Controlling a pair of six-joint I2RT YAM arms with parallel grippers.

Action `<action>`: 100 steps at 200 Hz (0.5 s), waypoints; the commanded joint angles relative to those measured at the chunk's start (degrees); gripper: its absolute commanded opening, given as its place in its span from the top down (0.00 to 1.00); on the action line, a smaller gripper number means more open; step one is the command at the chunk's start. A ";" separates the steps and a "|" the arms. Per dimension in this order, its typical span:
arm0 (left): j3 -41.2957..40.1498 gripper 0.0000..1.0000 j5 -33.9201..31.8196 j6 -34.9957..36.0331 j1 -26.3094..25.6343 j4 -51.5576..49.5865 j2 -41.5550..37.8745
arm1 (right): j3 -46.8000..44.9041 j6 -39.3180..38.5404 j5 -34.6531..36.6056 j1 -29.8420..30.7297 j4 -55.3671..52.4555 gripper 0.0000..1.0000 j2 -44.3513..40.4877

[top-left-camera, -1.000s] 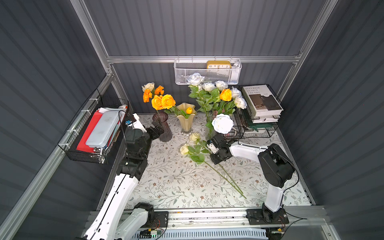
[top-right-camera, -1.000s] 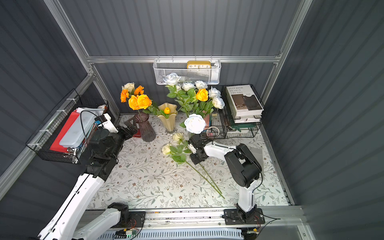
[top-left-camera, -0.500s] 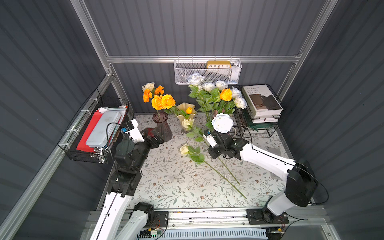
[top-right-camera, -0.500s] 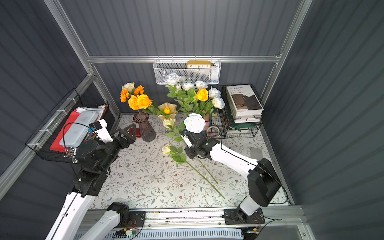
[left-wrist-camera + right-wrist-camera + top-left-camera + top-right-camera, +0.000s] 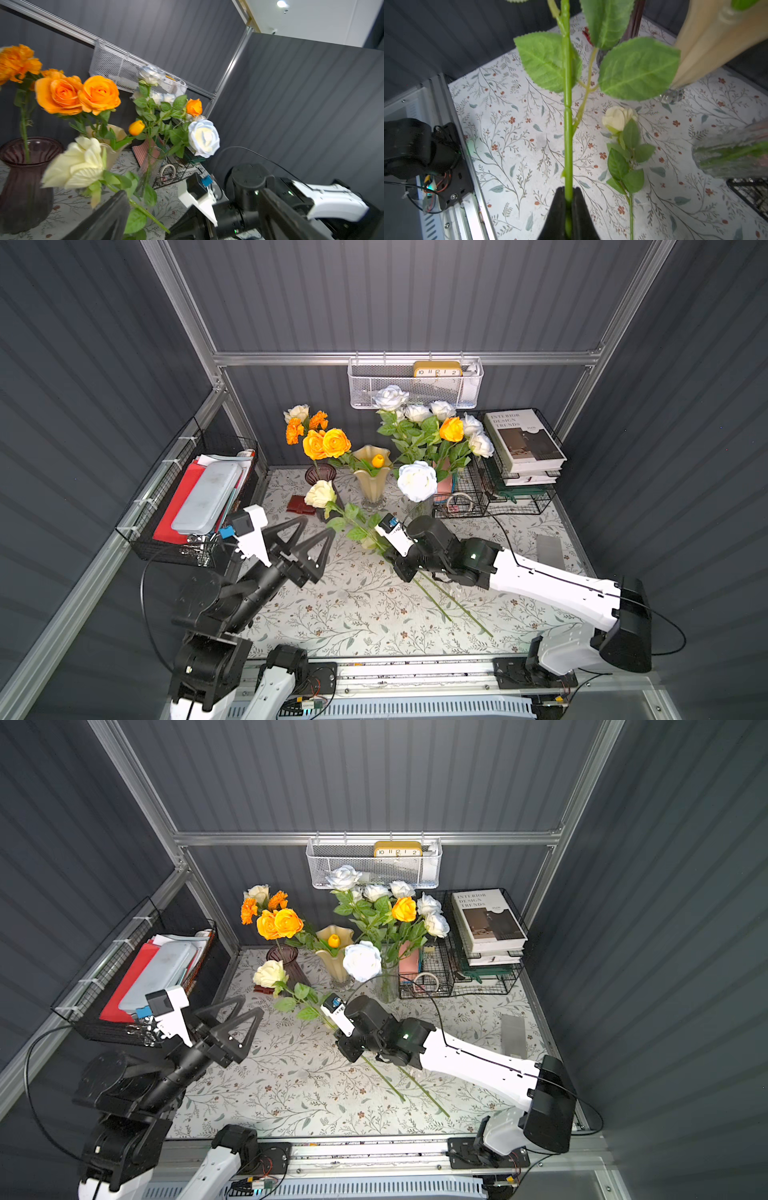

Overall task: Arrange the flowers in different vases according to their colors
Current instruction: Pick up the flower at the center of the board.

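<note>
My right gripper [image 5: 569,190] is shut on the green stem of a cream-yellow rose [image 5: 320,493], held tilted above the table with its bloom in front of the smoky-purple vase [image 5: 320,475]. A second cream rose [image 5: 618,118] lies on the cloth beside it. My left gripper [image 5: 319,525] hangs open and empty, left of the held stem. Orange marigolds [image 5: 295,431] stand in the purple vase. Orange roses and an orange bud [image 5: 377,460] sit in the cream-yellow vase [image 5: 372,485]. White roses [image 5: 417,481] and one orange rose [image 5: 451,429] fill the clear vase [image 5: 388,986].
A wire basket [image 5: 137,531] with a red folder and grey case hangs at the left edge. A wire rack [image 5: 490,510] with books [image 5: 523,443] stands back right, a white mesh basket [image 5: 374,385] on the back wall. A red wallet [image 5: 301,506] and grey card [image 5: 548,549] lie on the cloth.
My right gripper lifted one cream rose off the table and carried its bloom left, in front of the purple vase. My left arm drew back from the purple vase, gripper still open.
</note>
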 commanded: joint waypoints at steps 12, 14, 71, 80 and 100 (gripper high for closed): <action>-2.12 0.01 7.46 -4.33 -0.11 -4.96 -5.48 | 6.67 0.60 0.81 1.95 6.01 1.00 -0.42; -2.09 0.01 7.29 -4.40 -0.09 -5.60 -5.63 | 6.96 0.50 0.96 2.05 6.14 1.00 -0.41; -8.29 0.01 5.99 -11.41 3.77 -8.92 -10.31 | 10.53 -1.76 2.31 6.23 9.08 1.00 0.96; -9.37 0.01 5.69 -12.50 4.64 -7.25 -10.66 | 11.22 -1.85 2.13 6.83 8.71 1.00 1.23; -10.15 0.01 3.43 -13.78 5.28 -4.89 -9.79 | 11.59 -2.22 3.12 8.30 8.37 1.00 1.01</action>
